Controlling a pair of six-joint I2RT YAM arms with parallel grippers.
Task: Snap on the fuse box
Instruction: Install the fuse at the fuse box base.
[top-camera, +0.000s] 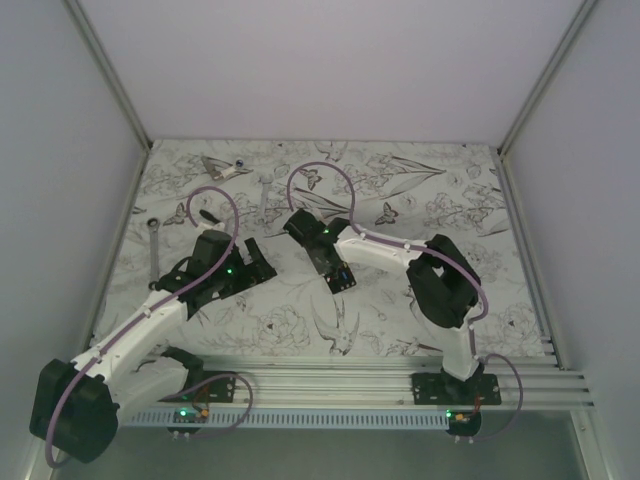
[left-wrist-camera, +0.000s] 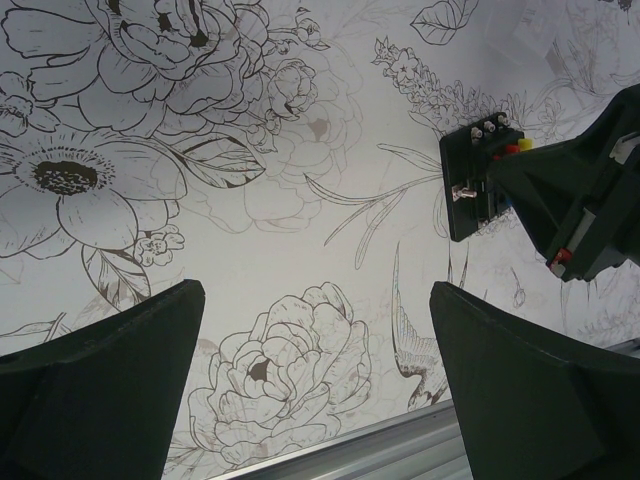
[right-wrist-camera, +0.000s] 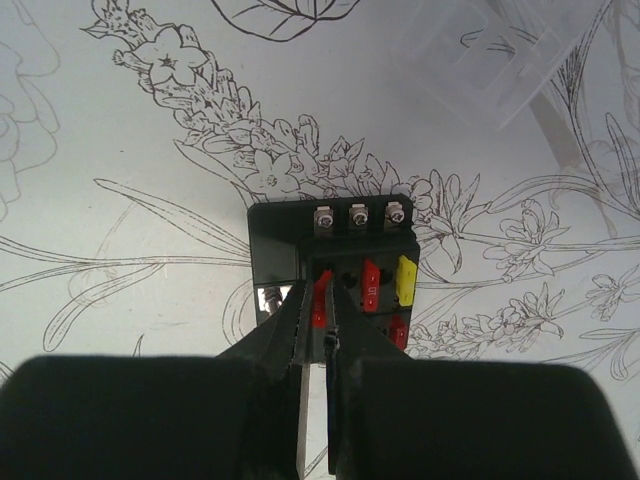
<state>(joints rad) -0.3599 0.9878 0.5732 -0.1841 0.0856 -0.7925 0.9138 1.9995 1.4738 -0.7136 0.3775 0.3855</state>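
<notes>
Left gripper (left-wrist-camera: 315, 290) hangs wide open above the floral table (left-wrist-camera: 300, 200), holding nothing. Right gripper (right-wrist-camera: 320, 310), narrowed to a slit, pinches 1 red fuse (right-wrist-camera: 320, 297) in the fuse box (right-wrist-camera: 285, 235) mid-table, hiding the box's near half. Beyond lies a blurred clear plastic piece (right-wrist-camera: 510, 70).

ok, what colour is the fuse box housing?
Black. The fuse box shows best in the right wrist view.

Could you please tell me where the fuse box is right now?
In the top view, the fuse box lies near the centre of the table, at the right gripper's tips, with the left gripper to its left.
</notes>
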